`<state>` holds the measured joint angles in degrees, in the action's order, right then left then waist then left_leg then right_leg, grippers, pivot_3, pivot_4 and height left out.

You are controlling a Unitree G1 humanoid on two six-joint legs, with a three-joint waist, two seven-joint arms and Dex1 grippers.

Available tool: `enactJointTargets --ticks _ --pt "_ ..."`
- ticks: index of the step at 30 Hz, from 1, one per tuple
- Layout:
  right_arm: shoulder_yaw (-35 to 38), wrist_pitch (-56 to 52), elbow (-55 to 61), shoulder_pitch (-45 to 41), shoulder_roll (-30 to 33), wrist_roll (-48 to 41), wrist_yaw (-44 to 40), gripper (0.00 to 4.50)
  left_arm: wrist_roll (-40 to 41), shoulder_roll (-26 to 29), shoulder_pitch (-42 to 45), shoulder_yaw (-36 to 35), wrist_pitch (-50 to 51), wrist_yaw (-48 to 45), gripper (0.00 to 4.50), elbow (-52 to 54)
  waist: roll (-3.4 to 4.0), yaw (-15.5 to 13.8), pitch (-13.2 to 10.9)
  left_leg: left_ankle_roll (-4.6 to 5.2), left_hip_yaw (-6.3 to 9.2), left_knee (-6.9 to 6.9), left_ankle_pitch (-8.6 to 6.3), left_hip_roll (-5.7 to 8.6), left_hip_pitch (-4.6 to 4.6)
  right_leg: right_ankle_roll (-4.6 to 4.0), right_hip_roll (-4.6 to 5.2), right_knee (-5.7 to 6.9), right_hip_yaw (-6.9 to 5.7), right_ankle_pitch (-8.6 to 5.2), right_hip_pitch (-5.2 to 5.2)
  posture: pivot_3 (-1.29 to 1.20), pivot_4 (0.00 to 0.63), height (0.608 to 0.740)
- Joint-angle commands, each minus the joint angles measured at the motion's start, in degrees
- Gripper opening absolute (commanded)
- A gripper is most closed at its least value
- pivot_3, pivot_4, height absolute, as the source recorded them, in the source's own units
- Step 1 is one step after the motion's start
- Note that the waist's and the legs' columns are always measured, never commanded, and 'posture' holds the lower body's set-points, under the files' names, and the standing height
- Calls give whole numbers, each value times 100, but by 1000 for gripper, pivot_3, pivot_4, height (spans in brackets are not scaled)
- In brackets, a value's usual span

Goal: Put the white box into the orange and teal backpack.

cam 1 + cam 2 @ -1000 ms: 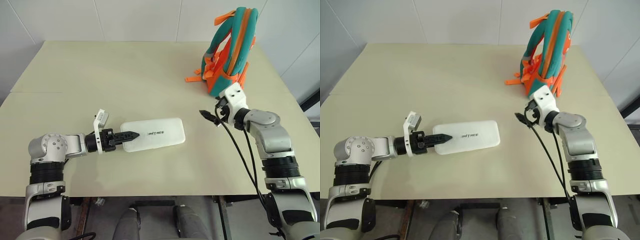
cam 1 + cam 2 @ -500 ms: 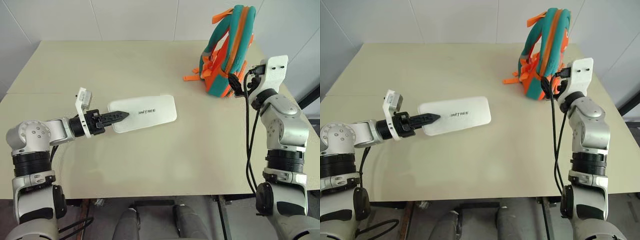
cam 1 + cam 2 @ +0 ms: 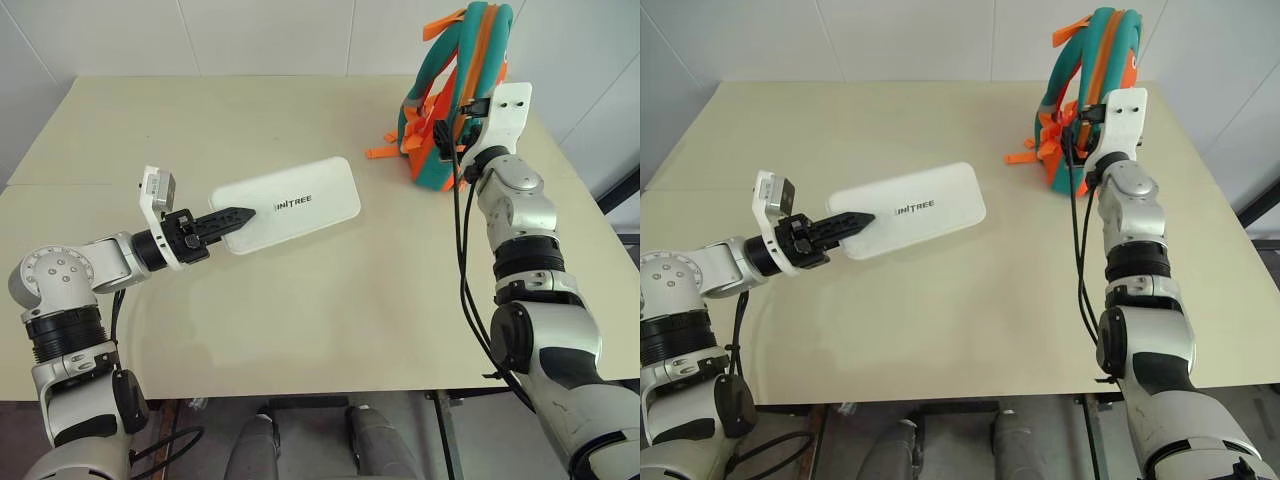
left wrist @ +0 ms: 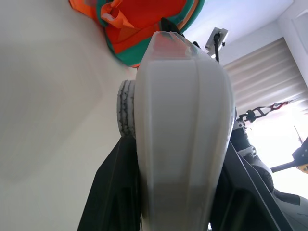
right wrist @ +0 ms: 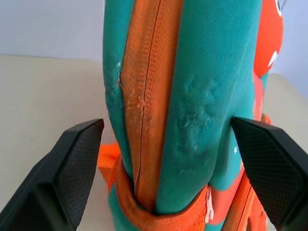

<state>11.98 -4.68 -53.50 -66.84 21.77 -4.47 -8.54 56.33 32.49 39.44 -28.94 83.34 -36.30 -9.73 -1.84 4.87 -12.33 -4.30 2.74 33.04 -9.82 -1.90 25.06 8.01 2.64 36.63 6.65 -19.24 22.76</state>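
Gripping one short end of the white box point(image 3: 288, 202), the robot's left hand point(image 3: 222, 220) holds the long flat case up off the beige surface point(image 3: 300, 320), its two black fingers pinched shut on the near edge, one above and one below. The box's long axis runs away from that hand toward the robot's right and slightly up the picture, its free end aimed roughly at the orange and teal backpack point(image 3: 455, 95), which stands upright at the far right corner of the surface. A clear stretch of surface lies between the box's free end and the bag.

On the other side, the right hand point(image 5: 168, 163) is raised against the backpack; its wrist view looks straight along the bag's narrow edge, where the orange zipper strip point(image 5: 144, 96) runs top to bottom, with the two fingers point(image 5: 72, 163) spread wide on either side of the teal body. Whether they touch the fabric cannot be told. The zipper looks closed along the stretch in view.

By this reading, the right arm is the nearer to the bag, and the box must travel lengthwise to its opening.
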Motion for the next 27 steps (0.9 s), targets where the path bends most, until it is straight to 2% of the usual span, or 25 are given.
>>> enactJointTargets --ticks 1,7,11,18,23,27 --pt "50 394 -294 -276 2 -2 162 3218 301 26 -69 -289 39 118 1270 356 0 0 0 0 0 0 0 0 0 0 0 0 0 0 0 0 150 740" --pt "50 482 -357 -398 74 -85 23 1301 364 96 -178 -399 17 278 1270 447 0 1 0 -1 1 1 2 1 -1 0 0 8 -1 0 0 0 150 740" --pt "-87 107 659 -14 86 -306 -779 48 308 227 -189 -308 -61 206 1270 328 2 12 -1 -1 1 5 2 1 0 0 -2 15 0 0 1 0 150 740" --pt "-176 -1355 3438 1303 476 -718 -1573 0 100 520 66 31 -346 -78 1270 -152 9 -17 -5 -3 3 -2 3 0 6 0 -2 25 -2 -2 11 0 150 740" --pt "159 -2812 5441 2398 971 -1268 -1725 0 -134 727 336 438 -614 -426 1270 -618 9 -76 -5 -1 3 -2 3 1 7 -2 -2 17 -3 -5 12 0 150 740" --pt "435 -3570 6410 2889 1196 -1677 -1699 0 -288 818 493 676 -753 -688 1270 -877 9 -125 -5 -1 1 6 2 1 3 -4 -2 24 0 -6 12 0 150 740"
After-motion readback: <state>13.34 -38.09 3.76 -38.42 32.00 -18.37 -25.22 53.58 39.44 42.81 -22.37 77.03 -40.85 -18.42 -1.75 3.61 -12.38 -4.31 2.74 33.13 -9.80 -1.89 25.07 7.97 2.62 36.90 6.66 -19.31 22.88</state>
